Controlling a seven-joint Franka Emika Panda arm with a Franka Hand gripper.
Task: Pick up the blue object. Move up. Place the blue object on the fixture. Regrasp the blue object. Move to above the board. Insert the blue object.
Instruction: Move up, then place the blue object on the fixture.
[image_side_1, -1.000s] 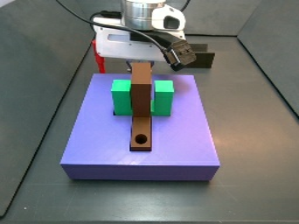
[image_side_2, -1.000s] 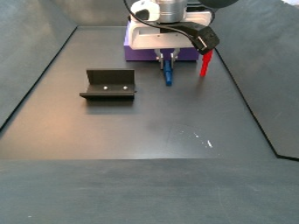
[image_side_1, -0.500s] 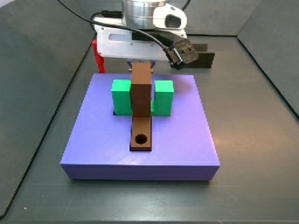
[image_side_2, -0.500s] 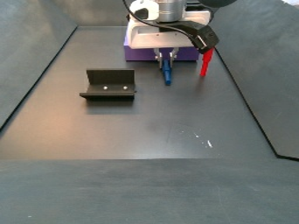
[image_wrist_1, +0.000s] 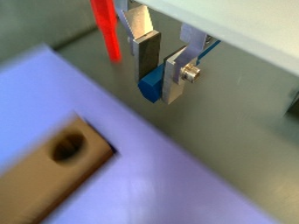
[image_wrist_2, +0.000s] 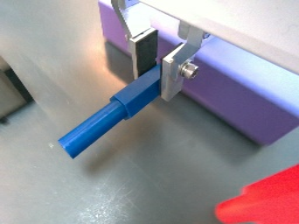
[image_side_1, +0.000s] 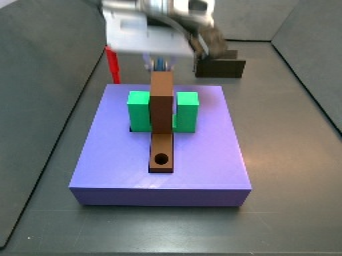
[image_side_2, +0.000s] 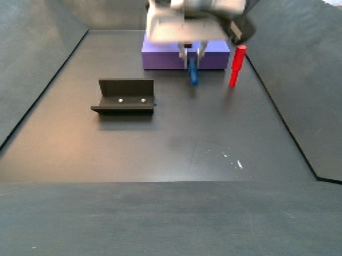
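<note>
Gripper (image_wrist_2: 160, 59) is pinching the blue peg (image_wrist_2: 107, 120) between its two silver fingers (image_wrist_2: 176, 66); in both wrist views the plates are clamping one end of the peg, with the rest sticking out past the pads toward the floor. In a side view the peg (image_side_2: 193, 68) is hanging tilted just in front of the board's (image_side_2: 163, 58) near edge, its low end close to the floor; whether it is touching the floor I cannot tell. The red peg (image_side_2: 237, 66) is standing upright just right of it, apart from it. The fixture (image_side_2: 124, 97) is sitting on the floor well to the left, nearer the camera, with nothing on it. In a side view the board (image_side_1: 120, 165) is carrying the green block (image_side_1: 138, 108) and the brown strip (image_side_1: 162, 128), round hole at the strip's near end; the arm is blurred behind the block.
</note>
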